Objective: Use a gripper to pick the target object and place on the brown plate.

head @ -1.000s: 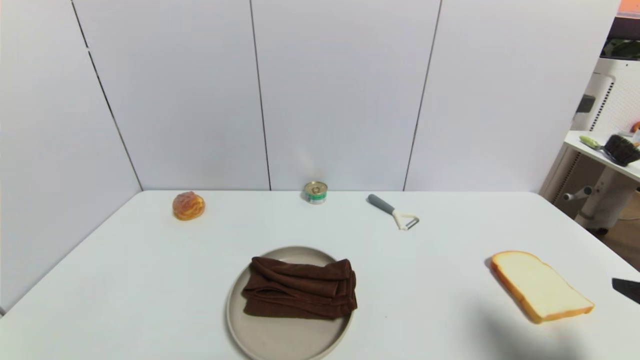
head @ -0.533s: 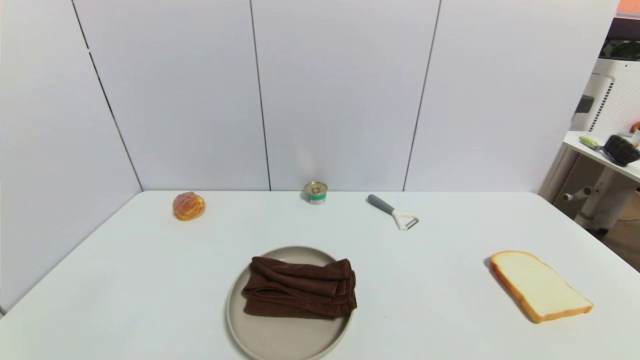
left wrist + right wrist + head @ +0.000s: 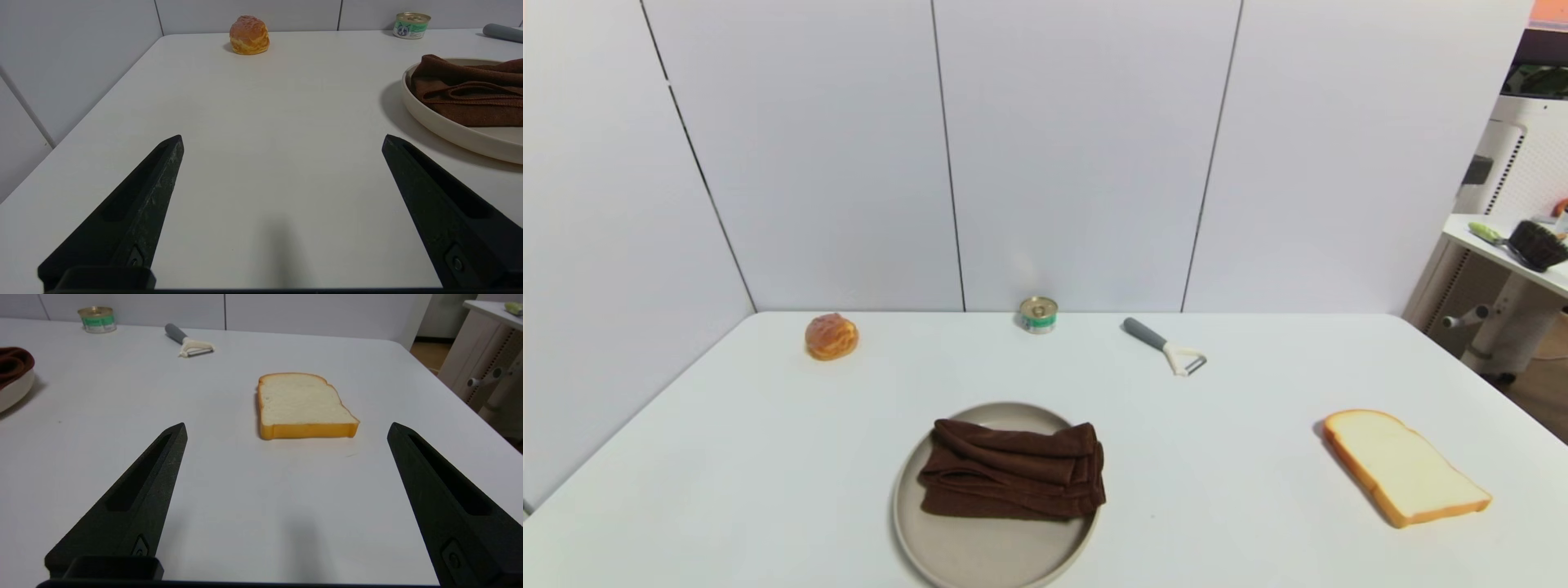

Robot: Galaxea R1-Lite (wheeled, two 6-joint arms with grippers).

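Observation:
The dark brown folded cloth lies on the beige-tan plate near the table's front middle. Both also show in the left wrist view, the cloth on the plate. Neither gripper shows in the head view. My left gripper is open and empty, low over bare table to the left of the plate. My right gripper is open and empty, low over the table in front of the bread slice.
A white bread slice lies at the right. A cream puff, a small tin can and a peeler sit along the back of the white table. A side table stands off to the right.
The right gripper's black tip, at the head view's right edge one second ago, has drawn back out of that view. The cloth and plate have not moved.

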